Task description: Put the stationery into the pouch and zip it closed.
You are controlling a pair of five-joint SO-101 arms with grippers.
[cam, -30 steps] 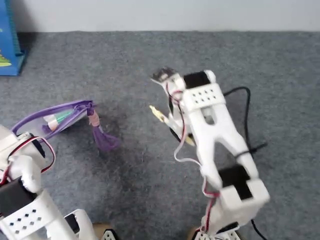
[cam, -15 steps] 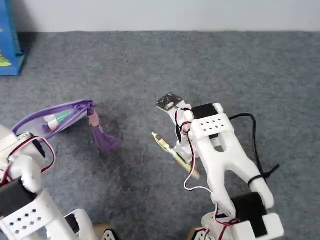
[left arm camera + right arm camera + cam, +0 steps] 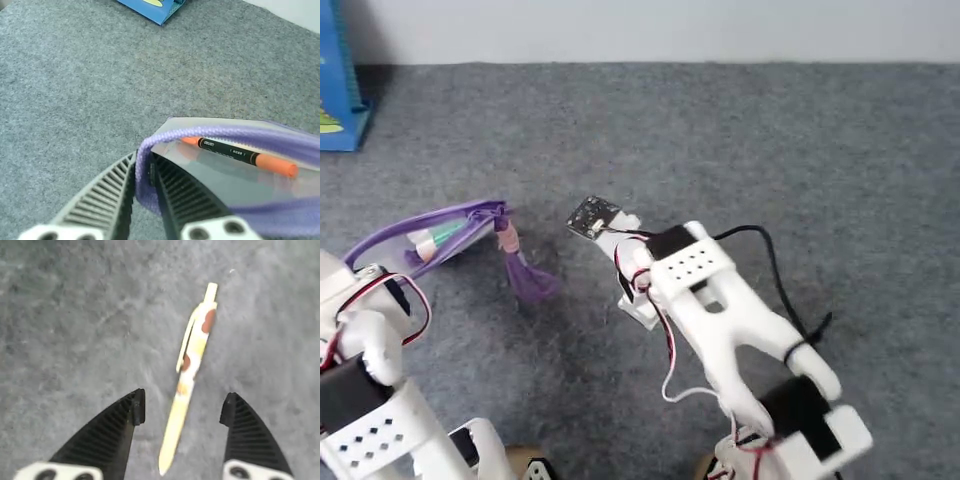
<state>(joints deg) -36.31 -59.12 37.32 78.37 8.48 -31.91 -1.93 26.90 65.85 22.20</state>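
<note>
A clear pouch [image 3: 430, 235] with purple trim lies at the table's left, a purple tassel [image 3: 527, 277] trailing from its zip end. My left gripper [image 3: 144, 162] is shut on the pouch's purple edge [image 3: 142, 172]. Inside the pouch lies an orange marker [image 3: 235, 152]. My right arm [image 3: 690, 280] stands over the middle of the grey carpet. The right gripper [image 3: 183, 399] is open, fingers [image 3: 125, 415] on either side of a yellow pen with brown spots [image 3: 192, 360] that lies on the carpet.
A blue box [image 3: 335, 90] stands at the far left corner, also seen beyond the pouch [image 3: 150, 7]. A black cable [image 3: 775, 270] runs beside the right arm. Grey carpet [image 3: 770, 140] covers the table.
The right arm has drawn back toward the near edge and swung left. The pen moved nearer with it and now sits under the arm in the high view. The left arm and pouch are still.
</note>
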